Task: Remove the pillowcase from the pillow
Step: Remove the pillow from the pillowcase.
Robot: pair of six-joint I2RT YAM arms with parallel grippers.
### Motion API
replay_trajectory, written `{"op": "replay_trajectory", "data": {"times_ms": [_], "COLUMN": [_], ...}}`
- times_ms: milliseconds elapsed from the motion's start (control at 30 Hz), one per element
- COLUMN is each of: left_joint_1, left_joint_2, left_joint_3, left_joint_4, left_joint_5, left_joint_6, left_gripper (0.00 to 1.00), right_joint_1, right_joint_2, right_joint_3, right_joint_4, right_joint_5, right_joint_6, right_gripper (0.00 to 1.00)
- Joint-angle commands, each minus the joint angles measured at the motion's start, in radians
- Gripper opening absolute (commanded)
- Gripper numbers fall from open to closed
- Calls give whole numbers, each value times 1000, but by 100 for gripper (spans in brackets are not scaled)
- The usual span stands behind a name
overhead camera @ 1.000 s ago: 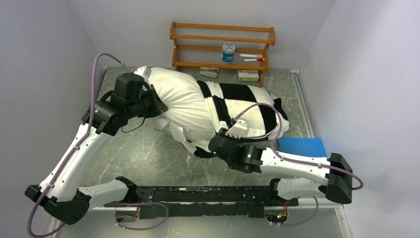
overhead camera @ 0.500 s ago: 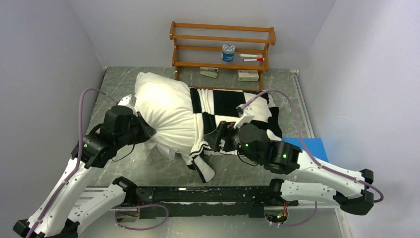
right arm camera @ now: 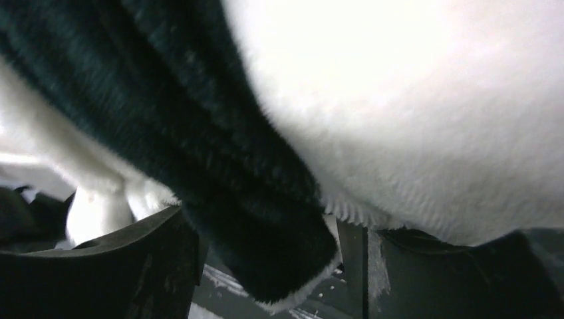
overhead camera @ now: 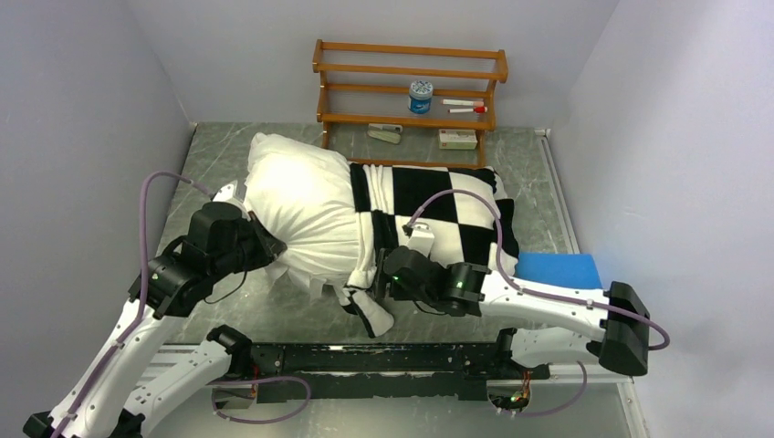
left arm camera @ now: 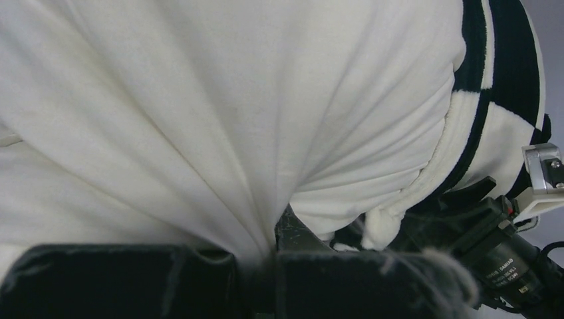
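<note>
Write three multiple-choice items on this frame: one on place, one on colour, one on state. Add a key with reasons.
1. Where is the blue pad?
A) on the table, beside the right end of the pillowcase
B) on the wooden rack
C) against the left wall

2. What colours are the pillowcase's big squares?
A) red and white
B) black and white
C) blue and grey

3. What is the left hand doing?
A) hanging open above the table
B) shut on the pillowcase
C) shut on the pillow

Key:
1 A: the top view shows the pad flat on the table by the pillowcase's right end.
2 B: the checkerboard shows only black and white.
3 C: the left wrist view shows plain white fabric drawn into folds and pinched between the closed fingers.
</note>
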Motion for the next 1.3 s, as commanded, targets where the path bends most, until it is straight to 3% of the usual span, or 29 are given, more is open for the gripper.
{"op": "replay_trajectory", "data": {"times_ms": [0, 100, 233, 333, 367, 600, 733, 833, 900, 933, 1000, 1067, 1167, 1267], "left_joint_1": [15, 15, 15, 15, 15, 15, 14, 15, 15, 15, 15, 14, 15, 15], "left_joint_2": [-30, -36, -63, -76, -76, -55, -57, -71, -78, -83, -91, -96, -99, -111], "left_joint_3": [6, 6, -11, -28, -32, -46, -36, -41, -44, -45, -47, -44, -34, -24], "left_joint_4": [24, 4, -6, -5, -3, 33, 23, 19, 11, 8, -3, -20, -74, -125], "left_joint_5": [-58, -77, -108, -122, -122, -84, -87, -88, -88, -89, -97, -113, -175, -237], "left_joint_6": [15, 18, 3, -8, -10, -7, -10, -17, -24, -26, -28, -29, -45, -66], "left_gripper": [5, 5, 5, 5, 5, 5, 5, 5, 5, 5, 5, 5, 5, 5], "right_joint_1": [-16, -42, -86, -105, -105, -105, -105, -105, -105, -105, -106, -105, -114, -160], "right_joint_2": [37, -26, -180, -298, -317, -381, -243, -81, 15, 51, 90, 76, -20, -206], "right_joint_3": [71, 40, -38, -64, -61, -92, -38, 50, 105, 129, 158, 155, 109, 50], "right_joint_4": [-157, -202, -237, -294, -294, 24, 110, 39, -30, -84, -180, -264, -435, -532], "right_joint_5": [259, 320, 339, 338, 315, -49, -156, -111, -48, -4, 108, 197, 343, 390], "right_joint_6": [52, 35, 49, 84, 65, -113, -156, -132, -150, -143, -110, -78, 69, 164], "right_gripper": [59, 43, 1, 0, 3, 62, 74, 75, 65, 53, 19, 1, 0, 0]}}
